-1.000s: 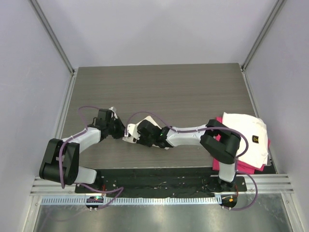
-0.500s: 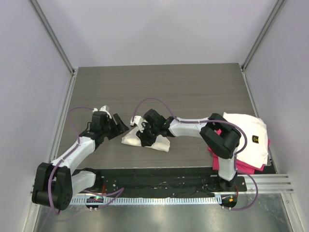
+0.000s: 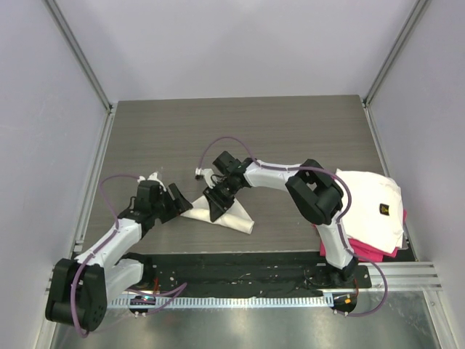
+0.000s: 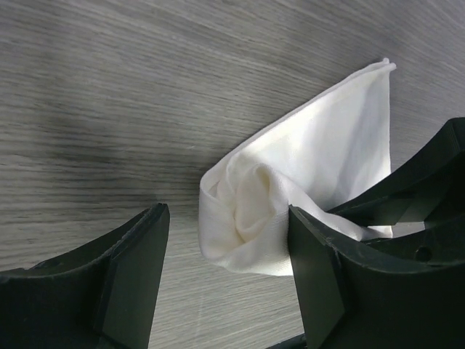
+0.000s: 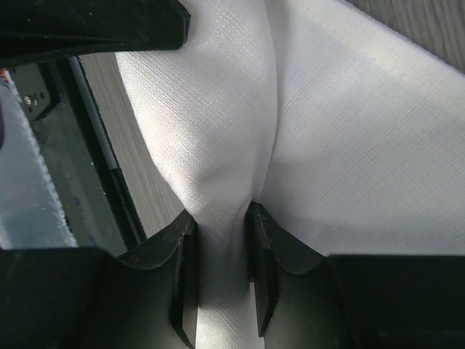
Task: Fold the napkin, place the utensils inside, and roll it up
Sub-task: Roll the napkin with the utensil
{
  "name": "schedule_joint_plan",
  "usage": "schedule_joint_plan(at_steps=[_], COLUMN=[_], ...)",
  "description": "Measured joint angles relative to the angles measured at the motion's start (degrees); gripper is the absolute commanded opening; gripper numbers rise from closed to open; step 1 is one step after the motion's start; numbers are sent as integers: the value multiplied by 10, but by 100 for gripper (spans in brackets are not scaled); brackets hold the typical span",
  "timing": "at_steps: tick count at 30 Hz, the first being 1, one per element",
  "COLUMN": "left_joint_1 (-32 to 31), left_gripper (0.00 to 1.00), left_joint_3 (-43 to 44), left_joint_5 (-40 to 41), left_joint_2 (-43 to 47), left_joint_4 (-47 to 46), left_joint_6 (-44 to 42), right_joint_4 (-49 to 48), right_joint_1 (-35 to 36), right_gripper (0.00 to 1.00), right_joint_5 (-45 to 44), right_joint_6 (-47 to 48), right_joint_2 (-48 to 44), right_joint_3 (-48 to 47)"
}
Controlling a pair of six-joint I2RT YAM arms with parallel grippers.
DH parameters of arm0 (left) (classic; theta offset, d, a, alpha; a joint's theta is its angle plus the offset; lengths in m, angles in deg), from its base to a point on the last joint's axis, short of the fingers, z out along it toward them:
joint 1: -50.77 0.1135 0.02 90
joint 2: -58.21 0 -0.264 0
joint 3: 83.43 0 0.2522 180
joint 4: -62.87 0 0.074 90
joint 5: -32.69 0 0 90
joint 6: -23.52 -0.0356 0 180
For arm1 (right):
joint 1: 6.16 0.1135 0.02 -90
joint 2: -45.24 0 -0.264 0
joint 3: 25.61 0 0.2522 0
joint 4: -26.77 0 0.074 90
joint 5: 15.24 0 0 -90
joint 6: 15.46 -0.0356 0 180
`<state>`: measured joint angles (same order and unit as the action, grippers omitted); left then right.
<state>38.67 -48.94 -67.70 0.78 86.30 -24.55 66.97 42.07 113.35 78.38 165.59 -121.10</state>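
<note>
The cream-white napkin (image 3: 236,218) lies rolled into a loose bundle on the table, left of centre. Its coiled end (image 4: 243,218) points toward my left gripper (image 4: 229,280), which stands open just short of that end, its right finger (image 4: 320,283) close beside the cloth. From above, the left gripper (image 3: 180,201) sits at the bundle's left tip. My right gripper (image 5: 221,262) is shut on a pinched fold of the napkin (image 5: 218,145), and in the top view the right gripper (image 3: 216,206) is on the middle of the roll. The utensils are hidden.
A folded white cloth with a small dark logo (image 3: 374,200) lies on a pink cloth (image 3: 363,249) at the table's right edge. Grey walls enclose the table on three sides. The black base strip (image 3: 240,273) runs along the near edge.
My left gripper has opened, let go of the napkin's end and drawn back toward the near left. The right gripper has turned, almost in place, while still holding the napkin.
</note>
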Motion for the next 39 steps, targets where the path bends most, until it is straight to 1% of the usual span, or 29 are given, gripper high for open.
schedule_joint_plan(at_steps=[4, 5, 7, 9, 10, 12, 13, 15, 16, 18, 19, 22, 23, 26, 30, 33, 34, 36, 39], left_joint_1=[0, 1, 1, 1, 1, 1, 1, 1, 1, 1, 1, 1, 1, 1, 1, 1, 1, 1, 1], left_gripper=[66, 63, 59, 52, 44, 37, 29, 20, 12, 6, 1, 0, 0, 0, 0, 0, 0, 0, 0], left_joint_3=[-11, -12, -16, -18, -19, -24, -25, -26, -26, -26, -26, -24, -22, -9, 16, 35, 40, 49, 59], left_joint_5=[-8, -10, -16, -21, -25, -33, -34, -40, -42, -48, -50, -53, -54, -59, -66, -73, -74, -76, -77], left_joint_2=[-12, -15, -22, -31, -35, -45, -47, -53, -55, -59, -61, -65, -68, -83, -110, -130, -136, -144, -151], left_joint_4=[-24, -31, -48, -62, -69, -87, -91, -103, -106, -113, -113, -111, -109, -96, -73, -56, -50, -42, -30], left_joint_6=[12, 15, 20, 26, 29, 35, 39, 45, 47, 49, 49, 46, 45, 41, 32, 26, 24, 23, 21], right_joint_4=[27, 31, 40, 45, 49, 54, 57, 60, 61, 64, 64, 68, 68, 63, 28, -42, -71, -123, -182], right_joint_1=[-10, -12, -16, -19, -20, -22, -23, -23, -23, -23, -23, -20, -19, -9, 14, 62, 83, 126, 181], right_gripper=[21, 22, 21, 22, 22, 23, 26, 29, 34, 40, 45, 54, 60, 68, 75, 79, 79, 79, 79], right_joint_5=[42, 50, 65, 75, 79, 87, 89, 90, 89, 85, 81, 49, 34, -33, -137, -240, -273, -341, -424], right_joint_6=[-18, -22, -27, -30, -31, -36, -37, -40, -40, -41, -42, -45, -44, -41, -23, 4, 15, 39, 75], right_joint_2=[26, 32, 41, 48, 51, 57, 60, 62, 62, 61, 59, 38, 28, -24, -122, -211, -234, -262, -263], right_joint_3=[-24, -29, -38, -44, -47, -53, -56, -59, -59, -61, -61, -55, -51, -23, 26, 85, 107, 148, 194])
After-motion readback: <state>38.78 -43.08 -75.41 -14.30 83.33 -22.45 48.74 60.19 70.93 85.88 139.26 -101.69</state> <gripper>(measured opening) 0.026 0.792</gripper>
